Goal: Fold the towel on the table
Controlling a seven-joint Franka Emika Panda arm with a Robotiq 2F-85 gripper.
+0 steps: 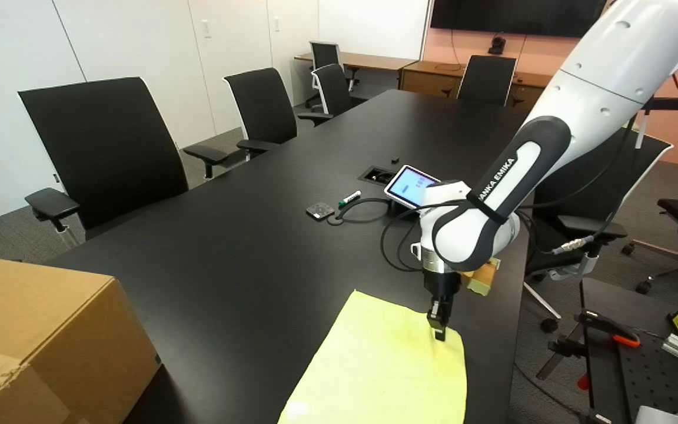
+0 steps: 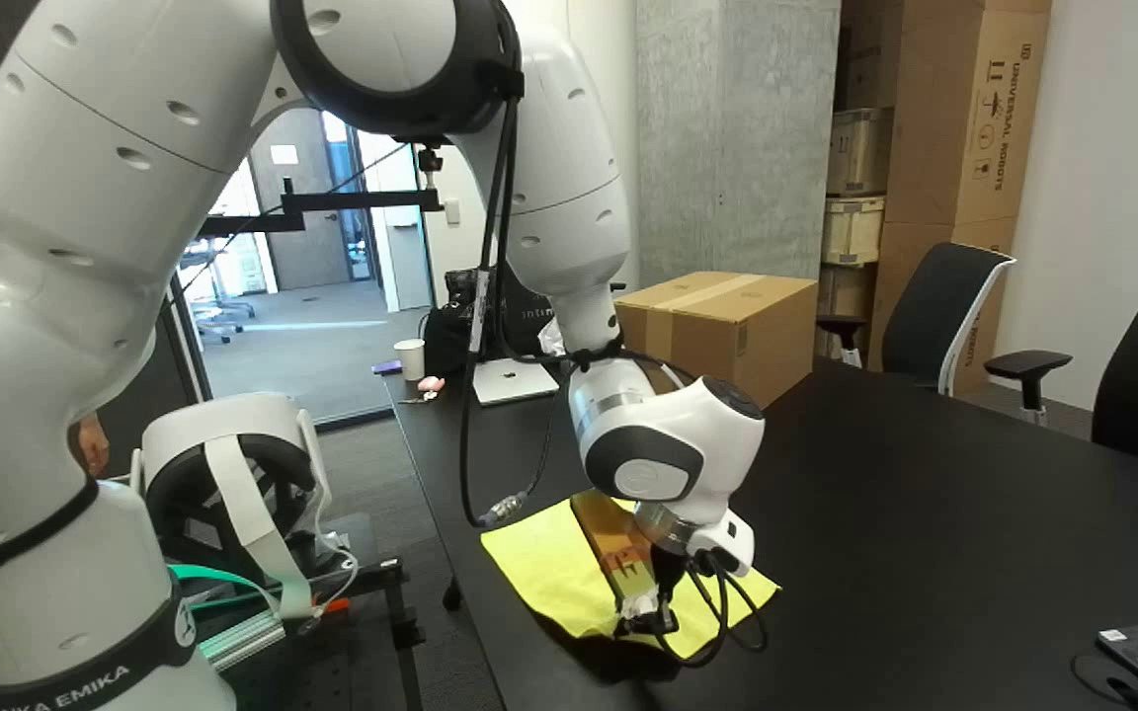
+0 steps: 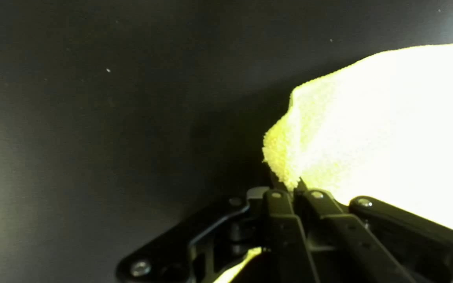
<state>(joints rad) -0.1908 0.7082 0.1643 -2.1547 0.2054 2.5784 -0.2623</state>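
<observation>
The pale-yellow towel (image 1: 386,371) lies spread on the black table (image 1: 245,277), near its edge. It also shows in an exterior view (image 2: 539,568), partly hidden by the arm. In the wrist view the towel (image 3: 368,129) is overexposed and reaches to the right. My gripper (image 1: 439,331) points down at the towel's end, close to one corner. In the wrist view its fingers (image 3: 289,188) are closed with a bunched bit of towel edge pinched between them. The held edge looks slightly raised, with a shadow beside it (image 2: 648,624).
A cardboard box (image 1: 50,330) stands on the table beside the towel. A tablet (image 1: 412,185), a marker (image 1: 349,198), a small dark square (image 1: 320,211) and cables lie beyond the gripper. A brown-yellow piece (image 1: 480,278) shows by the wrist; I cannot tell whether it is attached.
</observation>
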